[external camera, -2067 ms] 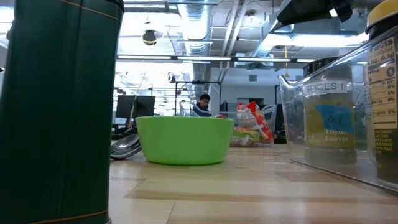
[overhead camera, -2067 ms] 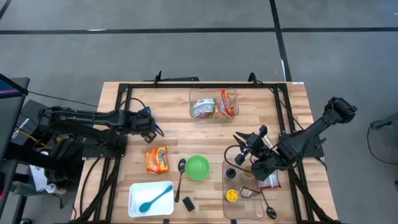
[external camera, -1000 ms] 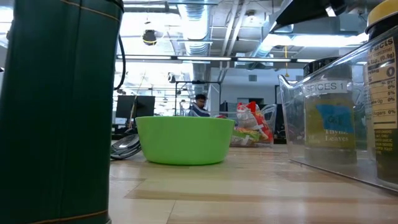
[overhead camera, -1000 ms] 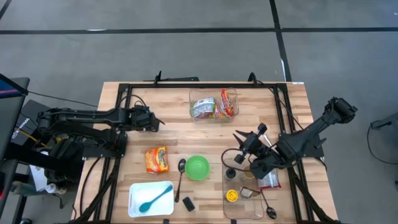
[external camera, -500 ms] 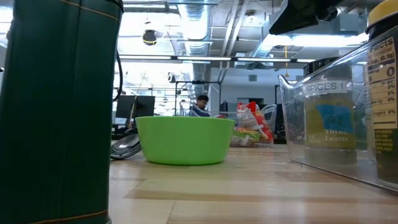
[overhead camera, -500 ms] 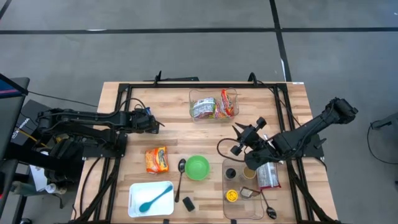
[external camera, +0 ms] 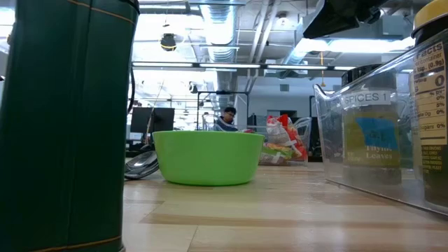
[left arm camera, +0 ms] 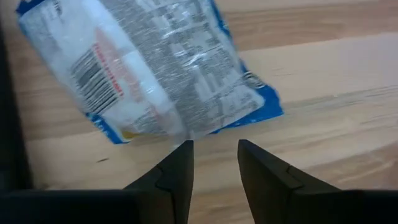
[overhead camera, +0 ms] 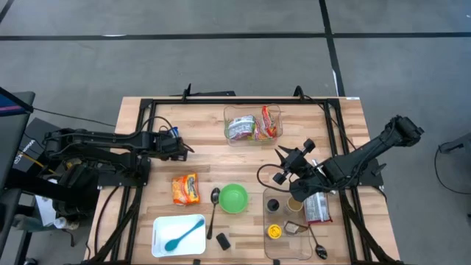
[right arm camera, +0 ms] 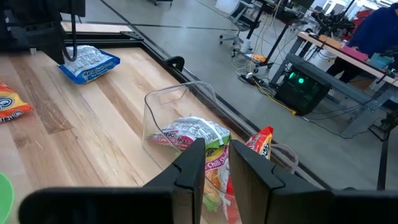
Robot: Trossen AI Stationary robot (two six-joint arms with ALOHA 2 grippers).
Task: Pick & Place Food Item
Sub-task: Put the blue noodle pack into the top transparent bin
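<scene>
Two grippers, fingers narrowly parted, neither pinching anything.
Left gripper hovers beside blue-white food packet near surface's left edge; right gripper faces clear bin; bare wood lies between.

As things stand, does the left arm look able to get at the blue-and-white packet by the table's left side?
Probably yes. The left gripper sits right at the blue-and-white packet, its fingers apart at the packet's edge, with only bare table around it.
</scene>
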